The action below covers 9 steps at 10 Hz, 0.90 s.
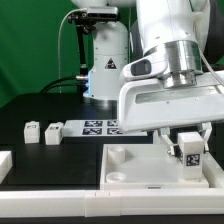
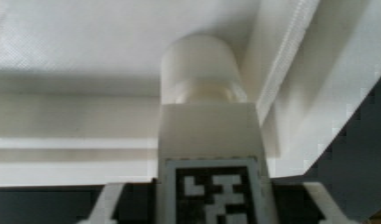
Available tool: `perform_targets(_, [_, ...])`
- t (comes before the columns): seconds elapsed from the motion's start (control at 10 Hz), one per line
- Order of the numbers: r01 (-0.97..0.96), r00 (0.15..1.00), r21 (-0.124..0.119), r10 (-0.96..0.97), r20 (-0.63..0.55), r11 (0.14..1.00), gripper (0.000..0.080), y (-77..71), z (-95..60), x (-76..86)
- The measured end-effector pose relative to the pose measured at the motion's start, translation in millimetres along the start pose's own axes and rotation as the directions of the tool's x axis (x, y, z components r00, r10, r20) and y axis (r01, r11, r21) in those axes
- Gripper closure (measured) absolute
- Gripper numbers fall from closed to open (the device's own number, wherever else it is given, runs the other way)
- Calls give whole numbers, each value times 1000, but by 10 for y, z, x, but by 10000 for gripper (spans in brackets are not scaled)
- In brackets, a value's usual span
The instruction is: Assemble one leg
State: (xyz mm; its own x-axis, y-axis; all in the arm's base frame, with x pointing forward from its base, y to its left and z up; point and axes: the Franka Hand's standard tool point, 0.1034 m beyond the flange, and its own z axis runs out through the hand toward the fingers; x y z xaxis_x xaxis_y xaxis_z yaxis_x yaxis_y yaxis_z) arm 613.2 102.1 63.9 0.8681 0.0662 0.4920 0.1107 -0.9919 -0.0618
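My gripper (image 1: 188, 146) is shut on a leg (image 1: 189, 152), a small white block with a black-and-white tag facing out, and holds it upright over the right part of the white tray-like tabletop (image 1: 125, 170). In the wrist view the held leg (image 2: 208, 130) reaches from between my fingers (image 2: 119, 200) down to the tabletop's inner corner (image 2: 285, 90), its end in the round socket near the rim. Two more legs (image 1: 31, 129) (image 1: 53, 131) stand on the black table at the exterior view's left.
The marker board (image 1: 98, 126) lies behind the tabletop. A white part (image 1: 4, 163) sits at the exterior view's far left edge. The robot base (image 1: 108, 60) stands at the back before a green backdrop.
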Motion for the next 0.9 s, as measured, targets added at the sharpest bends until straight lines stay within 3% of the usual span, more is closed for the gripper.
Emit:
perform_targets(0.1, [0,1000,0,0,0,1000,511,1,0,0])
perform_targets(0.2, [0,1000,0,0,0,1000,298,0,0,0])
perform_targets(0.3, [0,1000,0,0,0,1000,298,0,0,0])
perform_targets(0.4, [0,1000,0,0,0,1000,178,0,1,-1])
perform_targets(0.9, [0,1000,0,0,0,1000,150,1,1,-1])
